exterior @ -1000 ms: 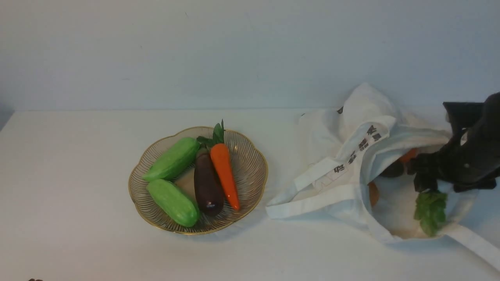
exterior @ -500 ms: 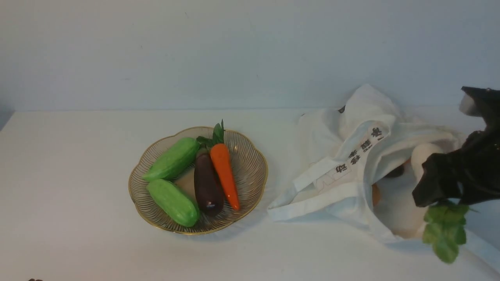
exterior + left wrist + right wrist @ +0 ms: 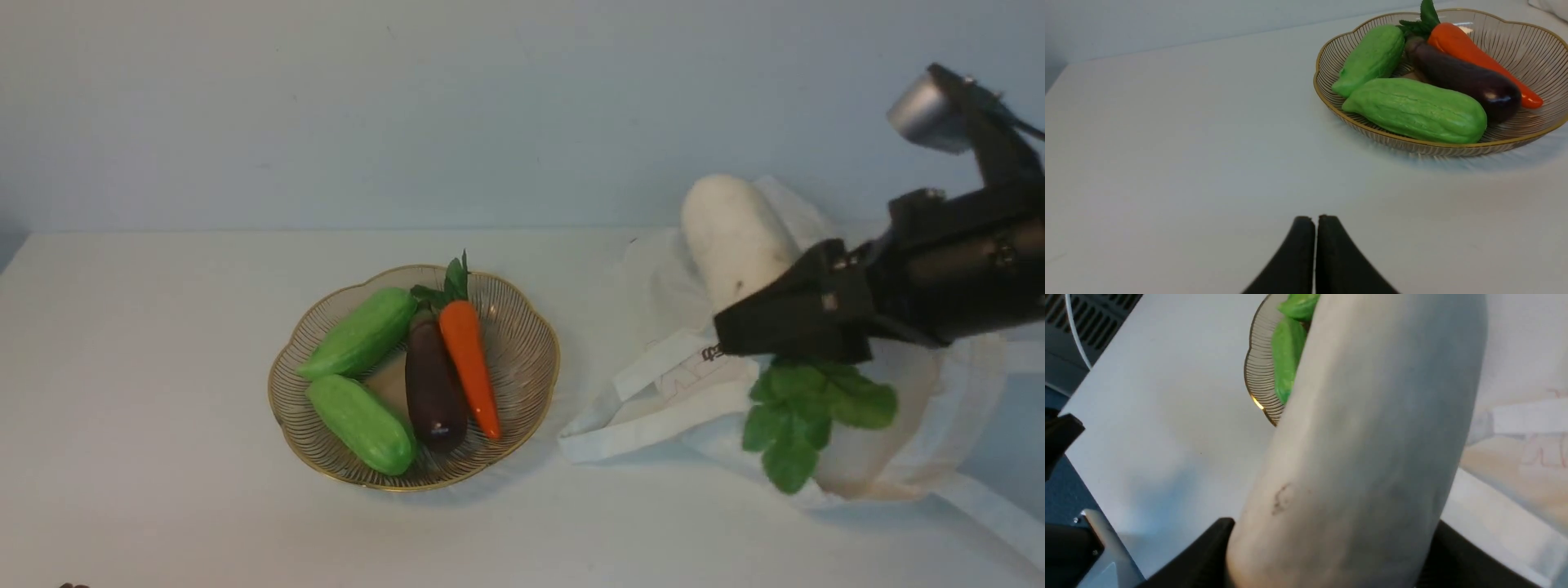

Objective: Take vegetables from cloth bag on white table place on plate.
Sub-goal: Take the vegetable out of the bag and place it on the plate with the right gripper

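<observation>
The right fingers (image 3: 784, 322) grip the white radish (image 3: 735, 233) in the air above the cloth bag (image 3: 669, 286), while the left fingers (image 3: 1298, 253) hang closed on nothing over the desk (image 3: 1167, 143)

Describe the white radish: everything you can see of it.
The white radish is plump, smooth, off-white, plastic-looking, with a small dark scuff on its side. A green leaf tuft hangs from its lower end; its rounded tip tilts up. The right gripper clamps it near the leaf end, holding it in the air over the cloth bag. Whether the leaves brush the bag cannot be told.
</observation>
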Tool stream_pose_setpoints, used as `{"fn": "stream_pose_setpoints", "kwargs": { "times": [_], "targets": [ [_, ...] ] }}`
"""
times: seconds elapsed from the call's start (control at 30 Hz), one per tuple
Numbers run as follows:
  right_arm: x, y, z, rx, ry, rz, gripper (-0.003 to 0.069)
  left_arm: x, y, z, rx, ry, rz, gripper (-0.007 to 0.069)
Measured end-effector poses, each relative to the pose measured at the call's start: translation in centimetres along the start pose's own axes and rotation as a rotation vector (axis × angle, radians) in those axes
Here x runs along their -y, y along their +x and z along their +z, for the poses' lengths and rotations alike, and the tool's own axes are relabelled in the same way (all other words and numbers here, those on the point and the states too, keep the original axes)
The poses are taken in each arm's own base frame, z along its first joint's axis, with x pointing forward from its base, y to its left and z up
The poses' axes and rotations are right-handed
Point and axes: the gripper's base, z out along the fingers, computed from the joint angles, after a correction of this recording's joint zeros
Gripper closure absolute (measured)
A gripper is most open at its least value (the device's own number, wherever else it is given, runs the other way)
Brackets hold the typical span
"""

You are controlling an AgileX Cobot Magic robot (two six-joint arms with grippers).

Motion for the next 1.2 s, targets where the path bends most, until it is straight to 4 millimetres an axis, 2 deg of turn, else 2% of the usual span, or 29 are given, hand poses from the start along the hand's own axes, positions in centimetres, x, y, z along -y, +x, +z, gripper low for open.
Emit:
{"fn": "stream_pose_setpoints", "kwargs": {
  "times": [0.23,0.33,0.47,0.5,0.53,0.57,0.6,0.63,0.73,0.87,0.97,1.2],
  "targets": [
    [-2.1,-4.4,6.3,-0.061,0.043,-0.22,0.0162,0.0,0.0,0.0,0.0,0.0,0.0,0.0633],
    [-2.0,-5.9,9.5,-0.095,0.061,-0.274,0.0163,0.0,0.0,0.0,0.0,0.0,0.0,0.0633],
    [-0.8,-7.1,14.0,-0.133,0.077,-0.261,0.0163,0.0,0.0,0.0,0.0,0.0,0.0,0.0633],
    [-0.7,-7.1,14.3,-0.134,0.078,-0.258,0.0163,0.0,0.0,0.0,0.0,0.0,0.0,0.0633],
    [-0.2,-7.3,15.2,-0.14,0.083,-0.241,0.0163,0.0,0.0,0.0,0.0,0.0,0.0,0.0633],
    [0.7,-7.5,17.0,-0.153,0.095,-0.216,0.0163,0.0,0.0,0.0,0.0,0.0,0.0,0.0633],
    [0.8,-7.5,17.2,-0.155,0.098,-0.209,0.0163,0.0,0.0,0.0,0.0,0.0,0.0,0.0633],
    [1.7,-7.6,19.0,-0.173,0.115,-0.191,0.0163,0.0,0.0,0.0,0.0,0.0,0.0,0.0633],
    [3.1,-7.4,21.3,-0.201,0.141,-0.17,0.0163,0.0,0.0,0.0,0.0,0.0,0.0,0.0633],
    [3.9,-7.1,22.8,-0.22,0.156,-0.139,0.0163,0.0,0.0,0.0,0.0,0.0,0.0,0.0633],
    [4.0,-7.1,23.0,-0.226,0.158,-0.128,0.0162,0.0,0.0,0.0,0.0,0.0,0.0,0.0633],
    [3.8,-7.0,22.8,-0.242,0.151,-0.125,0.0069,0.0,0.0,0.0,0.0,0.0,0.0,0.0633]
  ]
}}
